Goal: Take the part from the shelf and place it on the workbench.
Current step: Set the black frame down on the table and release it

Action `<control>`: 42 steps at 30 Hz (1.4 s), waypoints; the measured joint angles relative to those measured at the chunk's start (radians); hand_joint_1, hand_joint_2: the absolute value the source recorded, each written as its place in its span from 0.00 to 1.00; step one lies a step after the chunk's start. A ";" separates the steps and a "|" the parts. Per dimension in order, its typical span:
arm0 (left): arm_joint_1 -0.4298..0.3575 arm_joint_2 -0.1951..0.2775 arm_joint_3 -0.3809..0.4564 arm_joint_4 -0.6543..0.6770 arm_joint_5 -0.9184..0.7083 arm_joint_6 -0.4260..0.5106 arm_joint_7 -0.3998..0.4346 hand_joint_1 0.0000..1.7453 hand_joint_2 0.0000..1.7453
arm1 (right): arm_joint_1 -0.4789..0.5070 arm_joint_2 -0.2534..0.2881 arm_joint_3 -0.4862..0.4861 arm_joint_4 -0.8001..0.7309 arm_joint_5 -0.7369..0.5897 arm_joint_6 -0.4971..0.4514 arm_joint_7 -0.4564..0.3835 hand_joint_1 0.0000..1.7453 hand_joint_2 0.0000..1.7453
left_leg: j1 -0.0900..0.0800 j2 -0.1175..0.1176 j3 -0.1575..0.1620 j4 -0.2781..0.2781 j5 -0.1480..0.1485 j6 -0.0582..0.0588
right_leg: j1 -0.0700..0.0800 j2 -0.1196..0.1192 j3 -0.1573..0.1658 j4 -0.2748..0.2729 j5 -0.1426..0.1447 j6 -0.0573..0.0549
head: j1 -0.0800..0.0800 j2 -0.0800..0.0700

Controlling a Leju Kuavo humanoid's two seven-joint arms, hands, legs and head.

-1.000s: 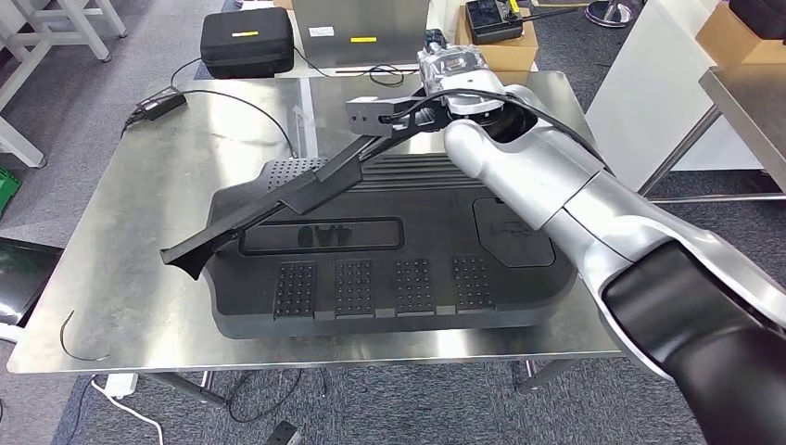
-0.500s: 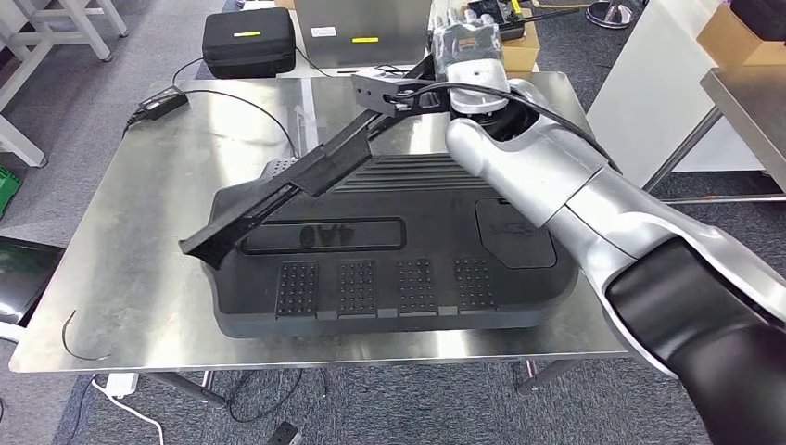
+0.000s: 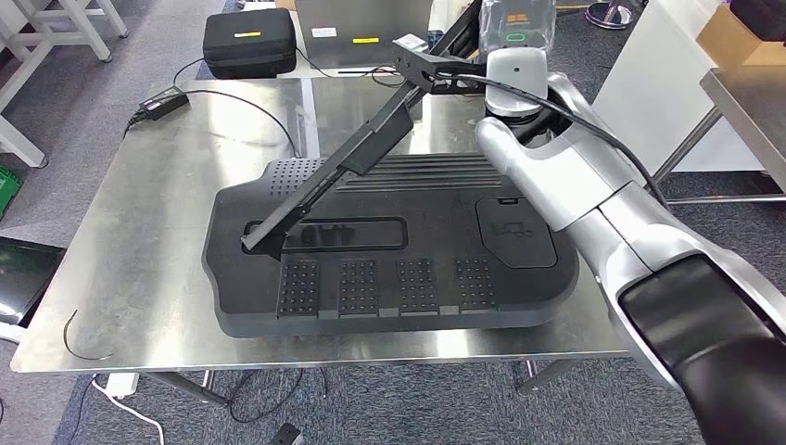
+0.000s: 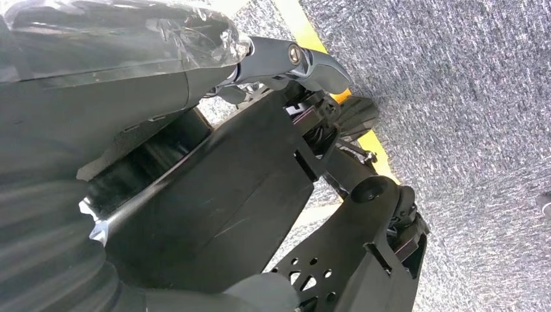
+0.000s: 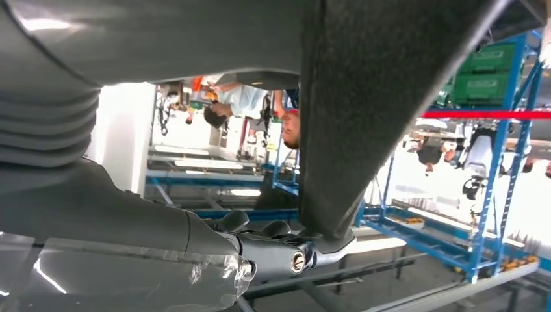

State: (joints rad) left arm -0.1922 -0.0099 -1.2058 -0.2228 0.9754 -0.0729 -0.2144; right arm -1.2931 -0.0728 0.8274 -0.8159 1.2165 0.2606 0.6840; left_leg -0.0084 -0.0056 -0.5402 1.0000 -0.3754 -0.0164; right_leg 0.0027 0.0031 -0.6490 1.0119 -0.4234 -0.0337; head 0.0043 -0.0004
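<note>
My right hand (image 3: 514, 20) is raised over the far edge of the steel workbench (image 3: 139, 241) and grips one end of a long, thin black part (image 3: 361, 153). The part slopes down to the left, and its lower tip hangs just over a large black moulded panel (image 3: 417, 269) lying on the bench. In the right wrist view the part (image 5: 364, 97) is a wide dark strip crossing in front of my right hand (image 5: 260, 244), whose thumb lies against it. In the left wrist view my left hand (image 4: 273, 58) hangs over grey carpet with nothing in it.
A black case (image 3: 248, 42) and a grey box (image 3: 361, 32) stand on the floor behind the bench. A power adapter (image 3: 162, 97) with its cable lies at the bench's far left. A white cabinet (image 3: 649, 83) and another metal table (image 3: 751, 102) stand to the right. People and blue shelving (image 5: 513, 130) are beyond.
My right hand has risen and moved away and right with the part. The part now slopes more steeply, and its lower tip has swung right from the panel's left edge to over the panel.
</note>
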 joint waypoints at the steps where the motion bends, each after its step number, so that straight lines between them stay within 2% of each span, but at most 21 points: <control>1: 0.000 0.000 0.000 0.000 0.000 0.000 0.000 0.00 1.00 | 0.005 0.000 -0.016 -0.008 0.021 0.003 0.000 0.00 0.00 | 0.000 0.000 0.000 0.000 0.000 0.000 | 0.000 0.000 0.000 0.000 0.000 0.000 | 0.000 0.000; 6: -0.001 0.000 0.000 0.000 -0.001 0.002 0.000 0.00 1.00 | 0.030 0.000 -0.087 -0.049 0.124 0.050 0.000 0.00 0.00 | 0.000 0.000 0.000 0.000 0.000 0.000 | 0.000 0.000 0.000 0.000 0.000 0.000 | 0.000 0.000; 16: -0.006 0.000 0.000 0.000 -0.011 0.002 0.000 0.00 1.00 | 0.043 -0.005 -0.138 -0.091 0.139 0.174 0.000 0.00 0.00 | 0.000 0.000 0.000 0.000 0.000 0.000 | 0.000 0.000 0.000 0.000 0.000 0.000 | 0.000 0.000; 26: -0.012 0.000 -0.006 0.000 -0.013 0.002 0.000 0.00 1.00 | 0.043 -0.011 -0.141 -0.099 0.145 0.218 0.000 0.00 0.00 | 0.000 0.000 0.000 0.000 0.000 0.000 | 0.000 0.000 0.000 0.000 0.000 0.000 | 0.000 0.000; 42: -0.013 0.000 -0.019 0.000 -0.014 0.002 0.000 0.00 1.00 | 0.043 -0.013 -0.141 -0.104 0.145 0.221 0.000 0.00 0.00 | 0.000 0.000 0.000 0.001 0.000 0.000 | 0.000 0.000 0.000 0.000 0.000 0.000 | 0.000 0.000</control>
State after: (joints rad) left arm -0.2050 -0.0099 -1.2250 -0.2228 0.9617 -0.0706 -0.2144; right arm -1.2498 -0.0862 0.6867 -0.9201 1.3619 0.4818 0.6840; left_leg -0.0085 -0.0055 -0.5404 1.0005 -0.3755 -0.0163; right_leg 0.0027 0.0033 -0.6489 1.0119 -0.4233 -0.0335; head 0.0045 -0.0004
